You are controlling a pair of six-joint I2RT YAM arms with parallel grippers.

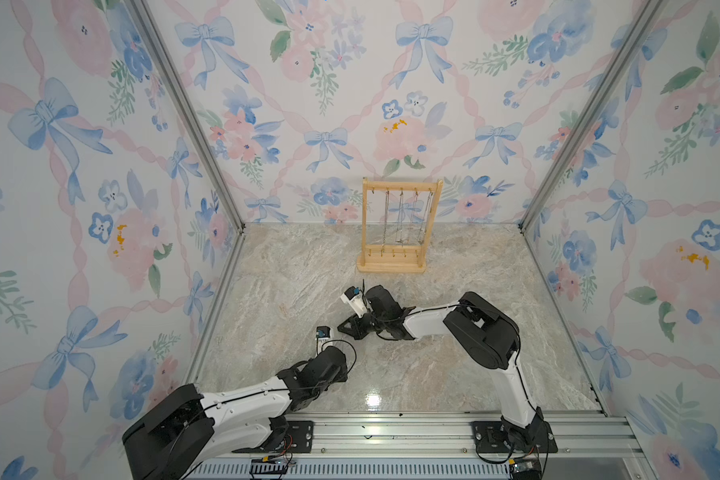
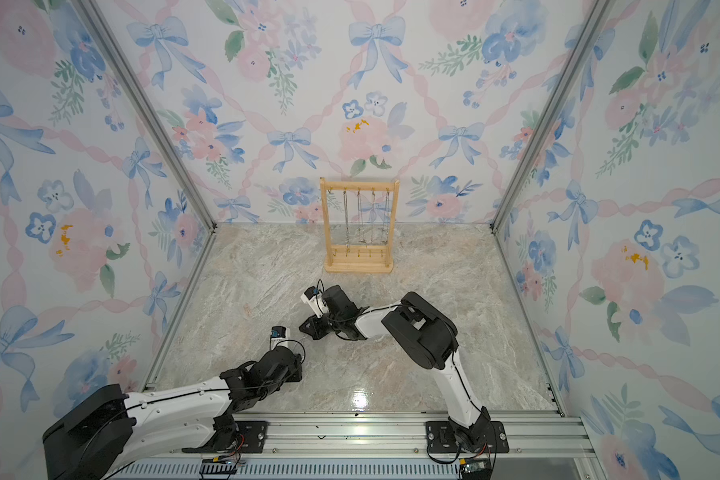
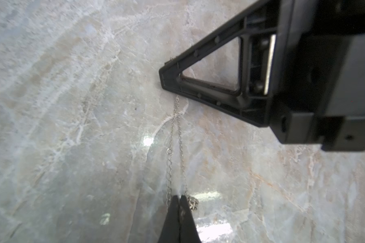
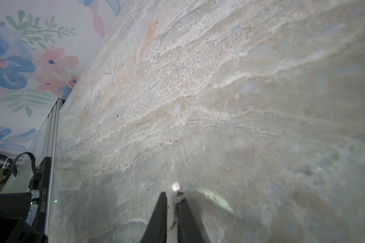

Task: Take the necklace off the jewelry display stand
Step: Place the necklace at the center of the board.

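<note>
Nearest, the left claw (image 3: 179, 202) was clenched on the necklace (image 3: 180, 147), its arm stretched low from the near-left of the surface (image 1: 474, 353) toward the middle. From that grip the thin chain ran as a doubled strand straight to the right claw (image 4: 172, 195). Its jaws stood slightly parted with the chain's end between them, its arm folded at the elbow, forearm reaching leftward. Well apart, the jewelry display stand (image 1: 400, 185) stood upright at the far edge, top bar running along it.
</note>
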